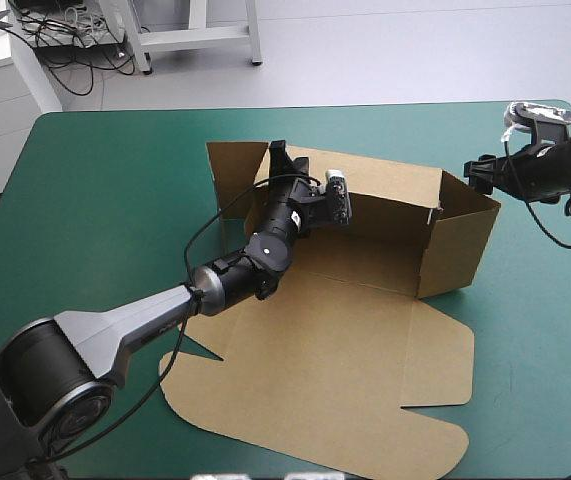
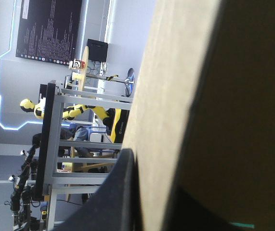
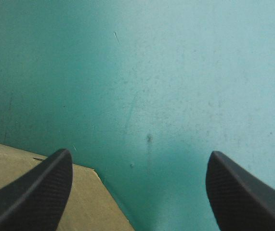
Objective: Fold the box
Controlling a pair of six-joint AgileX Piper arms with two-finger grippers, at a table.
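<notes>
Box [image 1: 365,330]: brown board, partly set up, middle of the teal-green cover [image 1: 105,200]. Far half stands as an open tray, with back wall and right end wall raised. Near half lies flat, the lid panel with its flaps spread toward the table's near edge. One flap juts up and outward at the far-left corner.

Left gripper [image 1: 279,158]: arm reaches in from the near left, over the flat panel, to the top of the back wall by the far-left corner. Left wrist view: a sheet of board [image 2: 176,110] runs edge-on between the black fingers [image 2: 115,197], which are all but closed, pinching the wall.

Right gripper [image 1: 483,172]: held off the box's right end, near the end wall, not touching. Right wrist view: fingers [image 3: 36,197] spread wide, bare cover [image 3: 151,72] between and ahead of them; a corner of board [image 3: 86,204] lies just beside one finger.
</notes>
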